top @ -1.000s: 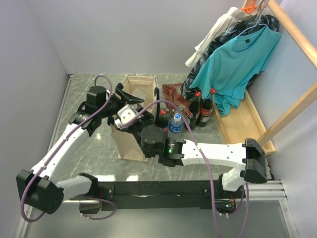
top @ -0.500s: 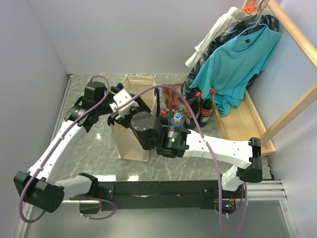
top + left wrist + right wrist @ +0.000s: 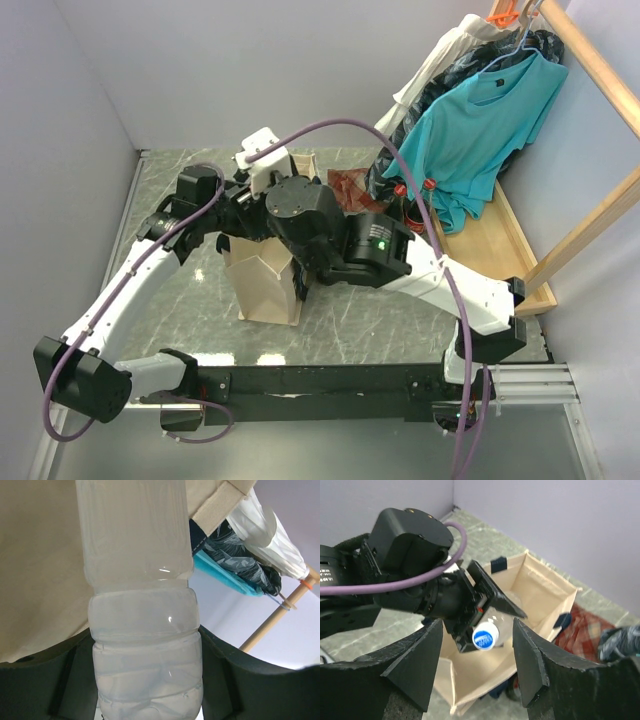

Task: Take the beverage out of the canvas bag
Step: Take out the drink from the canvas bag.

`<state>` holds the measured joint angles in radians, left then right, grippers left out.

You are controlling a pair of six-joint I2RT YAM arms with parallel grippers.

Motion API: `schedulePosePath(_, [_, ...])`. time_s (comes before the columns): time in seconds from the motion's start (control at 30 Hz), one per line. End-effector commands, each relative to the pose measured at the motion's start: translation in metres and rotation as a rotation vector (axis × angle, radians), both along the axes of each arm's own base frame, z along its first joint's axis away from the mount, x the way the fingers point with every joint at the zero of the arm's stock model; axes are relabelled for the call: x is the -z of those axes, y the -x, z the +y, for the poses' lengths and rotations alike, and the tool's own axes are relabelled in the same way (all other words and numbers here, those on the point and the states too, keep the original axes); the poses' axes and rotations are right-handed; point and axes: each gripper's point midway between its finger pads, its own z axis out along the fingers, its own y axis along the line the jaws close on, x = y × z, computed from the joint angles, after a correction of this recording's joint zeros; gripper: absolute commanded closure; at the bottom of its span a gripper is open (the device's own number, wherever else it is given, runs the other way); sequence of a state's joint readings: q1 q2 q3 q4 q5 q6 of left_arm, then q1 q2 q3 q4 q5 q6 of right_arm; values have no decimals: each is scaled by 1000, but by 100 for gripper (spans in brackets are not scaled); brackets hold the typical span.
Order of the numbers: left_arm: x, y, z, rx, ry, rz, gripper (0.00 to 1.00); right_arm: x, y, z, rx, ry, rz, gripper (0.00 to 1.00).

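The marble table (image 3: 370, 320) is topped by the open canvas bag (image 3: 540, 587), at whose mouth the left gripper (image 3: 492, 622) is clamped on a blue-capped clear plastic bottle (image 3: 137, 580), with the right gripper (image 3: 477, 627) held parted and empty above it.

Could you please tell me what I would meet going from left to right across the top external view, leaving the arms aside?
canvas bag → red plaid cloth → teal T-shirt
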<state>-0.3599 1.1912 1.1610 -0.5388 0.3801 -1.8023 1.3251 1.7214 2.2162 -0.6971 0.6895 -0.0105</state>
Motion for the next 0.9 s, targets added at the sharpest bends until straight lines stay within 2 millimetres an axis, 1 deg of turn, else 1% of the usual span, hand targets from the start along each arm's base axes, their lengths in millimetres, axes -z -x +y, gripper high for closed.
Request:
schedulePosePath(0.0, [-51, -6, -9, -2, 156, -121, 99, 20, 5, -8, 2, 32, 101, 35])
schedulePosePath(0.07, [-54, -6, -10, -13, 200, -104, 99, 30, 5, -9, -2, 59, 131, 34])
schedulePosePath(0.1, [-49, -6, -10, -16, 214, -87, 99, 33, 6, -9, -2, 61, 144, 35])
schedulePosePath(0.13, [-50, -6, -10, -28, 235, -71, 99, 39, 5, -8, 1, 74, 150, 35])
schedulePosePath(0.2, [-52, -7, -10, -35, 237, -67, 99, 47, 7, -6, -5, 87, 165, 35])
schedulePosePath(0.33, [-53, -9, -4, -82, 235, -59, 99, 54, 8, -7, -8, 86, 182, 35])
schedulePosePath(0.47, [-51, -11, -3, -93, 224, -53, 99, 63, 7, -6, -4, 101, 197, 35])
schedulePosePath(0.6, [-52, -13, 0, -109, 209, -54, 99, 73, 2, -7, 17, 118, 208, 36])
schedulePosePath(0.7, [-56, -11, 2, -114, 211, -67, 99, 81, -6, -8, 36, 128, 215, 36])
schedulePosePath(0.87, [-59, -10, 5, -127, 205, -79, 99, 83, -20, -13, 65, 107, 222, 38])
